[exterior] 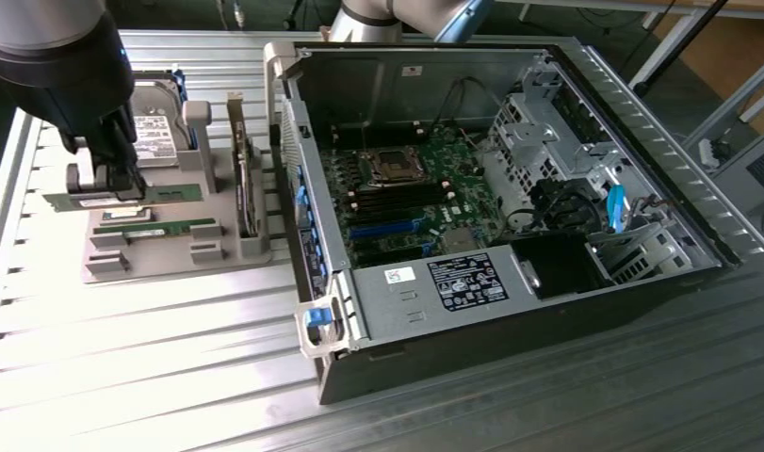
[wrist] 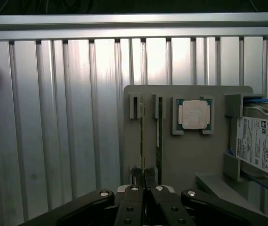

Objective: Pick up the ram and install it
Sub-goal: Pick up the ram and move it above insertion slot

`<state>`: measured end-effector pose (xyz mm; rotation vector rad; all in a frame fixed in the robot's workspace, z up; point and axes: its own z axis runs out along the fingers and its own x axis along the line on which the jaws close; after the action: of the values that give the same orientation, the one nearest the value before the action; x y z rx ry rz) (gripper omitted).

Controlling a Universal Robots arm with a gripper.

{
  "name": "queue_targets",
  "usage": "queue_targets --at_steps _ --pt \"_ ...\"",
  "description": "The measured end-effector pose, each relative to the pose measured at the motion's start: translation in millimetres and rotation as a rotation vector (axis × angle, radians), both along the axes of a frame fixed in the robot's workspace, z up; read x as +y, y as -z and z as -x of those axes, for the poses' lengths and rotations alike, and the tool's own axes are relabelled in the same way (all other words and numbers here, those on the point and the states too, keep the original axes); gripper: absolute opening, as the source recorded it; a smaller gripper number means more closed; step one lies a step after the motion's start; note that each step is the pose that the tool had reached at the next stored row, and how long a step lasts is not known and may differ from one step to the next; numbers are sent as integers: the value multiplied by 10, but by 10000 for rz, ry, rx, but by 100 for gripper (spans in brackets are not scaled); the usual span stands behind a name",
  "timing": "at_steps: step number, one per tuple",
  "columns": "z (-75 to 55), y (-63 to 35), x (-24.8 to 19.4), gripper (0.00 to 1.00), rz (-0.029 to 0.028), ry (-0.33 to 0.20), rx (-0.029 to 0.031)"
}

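Observation:
My gripper [exterior: 121,188] stands over the grey holder tray [exterior: 168,259] at the exterior view's left. Its fingertips [wrist: 149,181] are pressed together on the thin edge of the ram [wrist: 142,136], a long green stick [exterior: 168,195] held up above the tray. It is lifted clear of the slot. A second look-alike green stick [wrist: 159,136] sits in the slot beside it, also seen nearer the tray's front [exterior: 168,228]. The open computer case [exterior: 721,235] lies at the exterior view's right, with the motherboard's dark memory slots [exterior: 388,202] exposed.
On the same tray are a square silver CPU chip [wrist: 195,114], a hard drive [wrist: 258,146] and an upright dark expansion card [exterior: 246,179]. Everything rests on a ribbed metal table [exterior: 130,358]. The case wall [exterior: 287,160] rises between the tray and the motherboard.

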<state>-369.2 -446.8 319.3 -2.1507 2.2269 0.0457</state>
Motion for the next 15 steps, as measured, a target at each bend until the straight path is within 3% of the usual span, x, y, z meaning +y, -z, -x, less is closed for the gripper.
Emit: queue_targets --at_steps 15 --pt "0 -205 0 11 -1 0 -1"
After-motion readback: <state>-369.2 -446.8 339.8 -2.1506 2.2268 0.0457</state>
